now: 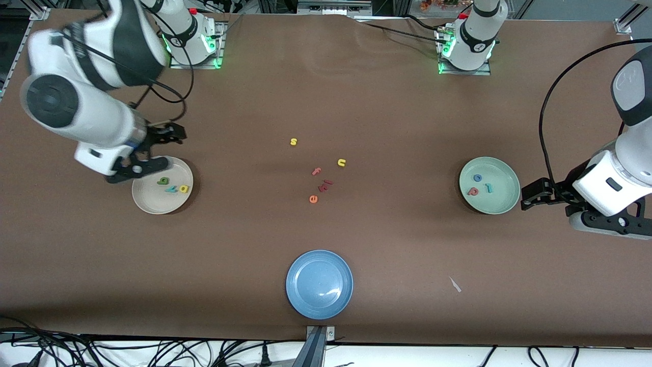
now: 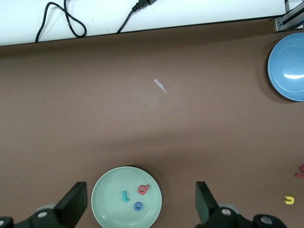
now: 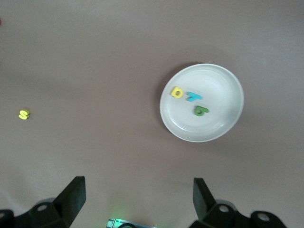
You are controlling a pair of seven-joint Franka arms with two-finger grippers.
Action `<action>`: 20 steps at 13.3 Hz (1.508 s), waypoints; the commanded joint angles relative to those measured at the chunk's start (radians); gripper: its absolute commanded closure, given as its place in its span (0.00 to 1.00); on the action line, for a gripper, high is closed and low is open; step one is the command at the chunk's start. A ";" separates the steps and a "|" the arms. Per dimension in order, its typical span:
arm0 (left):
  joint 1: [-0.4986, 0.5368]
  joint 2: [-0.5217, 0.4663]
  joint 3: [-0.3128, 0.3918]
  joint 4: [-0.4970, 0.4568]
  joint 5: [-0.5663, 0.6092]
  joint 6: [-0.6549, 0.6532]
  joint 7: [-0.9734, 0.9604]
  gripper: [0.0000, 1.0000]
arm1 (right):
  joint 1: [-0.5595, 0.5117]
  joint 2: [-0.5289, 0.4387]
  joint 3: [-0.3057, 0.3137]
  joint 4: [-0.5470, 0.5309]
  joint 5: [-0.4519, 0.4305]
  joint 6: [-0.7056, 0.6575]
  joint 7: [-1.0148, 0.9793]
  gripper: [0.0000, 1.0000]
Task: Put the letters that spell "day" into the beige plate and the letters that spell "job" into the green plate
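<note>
The beige plate point(image 1: 153, 202) point(image 3: 228, 127) holds the yellow "a" point(image 1: 184, 188) point(image 3: 176, 92), the teal "y" point(image 1: 171, 189) point(image 3: 193, 96) and the dark green "d" point(image 1: 163, 180) point(image 3: 201, 111). In the green plate point(image 1: 502, 199) point(image 2: 102, 191) lie the teal "j" point(image 1: 489, 187) point(image 2: 125, 196), the blue "o" point(image 1: 477, 178) point(image 2: 138, 206) and the pinkish-red "b" point(image 1: 473, 191) point(image 2: 144, 189). My right gripper point(image 1: 160, 150) point(image 3: 137, 189) hangs open and empty above the beige plate's rim. My left gripper point(image 1: 532, 197) point(image 2: 140, 191) hangs open and empty beside the green plate, toward the left arm's end.
Loose letters lie mid-table: a yellow "s" point(image 1: 293, 141) point(image 3: 23, 114), a yellow "u" point(image 1: 341, 162) point(image 2: 289, 200), a pink "f" point(image 1: 316, 171), an orange "e" point(image 1: 313, 199) and small red pieces point(image 1: 326, 184). A blue plate point(image 1: 319, 284) point(image 2: 289, 66) sits near the front edge, with a white scrap point(image 1: 455, 284) point(image 2: 160, 85) nearby.
</note>
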 commanded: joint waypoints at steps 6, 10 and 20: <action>0.000 -0.023 0.008 -0.028 -0.030 0.010 0.006 0.00 | -0.168 -0.131 0.061 0.043 -0.008 -0.158 -0.003 0.00; 0.001 -0.023 0.008 -0.026 -0.030 0.010 0.006 0.00 | -0.204 -0.124 0.053 0.045 0.044 -0.159 0.002 0.00; 0.001 -0.025 0.008 -0.026 -0.030 0.010 0.008 0.00 | -0.283 -0.160 0.101 0.023 0.047 -0.144 0.000 0.00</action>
